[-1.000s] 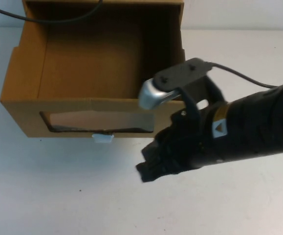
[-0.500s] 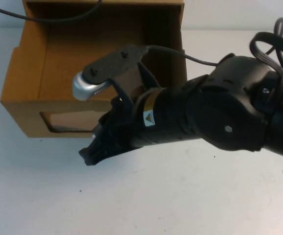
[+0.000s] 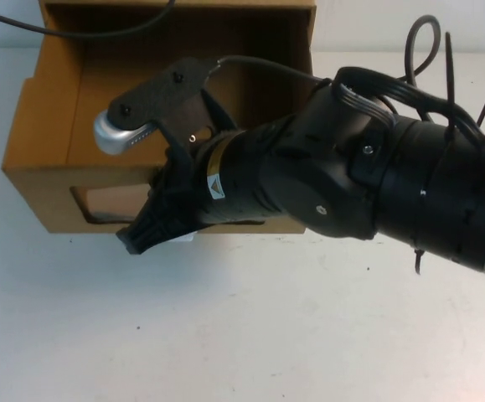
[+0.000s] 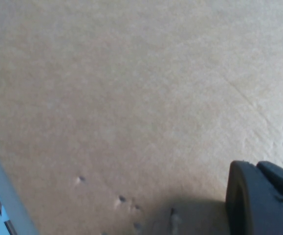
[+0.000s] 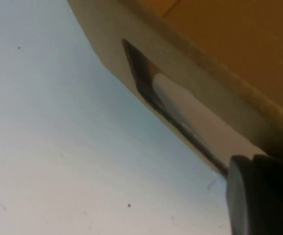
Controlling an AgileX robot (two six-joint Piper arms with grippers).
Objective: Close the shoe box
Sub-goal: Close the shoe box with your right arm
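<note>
The shoe box [image 3: 49,197] sits on a white table [image 3: 250,335], windowed front toward me, long axis running left-right. My right gripper [image 3: 137,239] is at that front wall; I cannot tell its finger state. Only my left wrist view shows the left gripper [image 4: 263,198], close against plain cardboard, its state unclear.

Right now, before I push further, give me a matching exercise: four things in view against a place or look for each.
Things:
1. shoe box
2. window
3. right tool
4. left tool

Descriptions:
A. close against plain cardboard, seen in its wrist view only
B. brown, inside visible from above
C. at the box front, beside the window
D. clear rectangle in the front panel

Pairs: 1-B, 2-D, 3-C, 4-A
</note>
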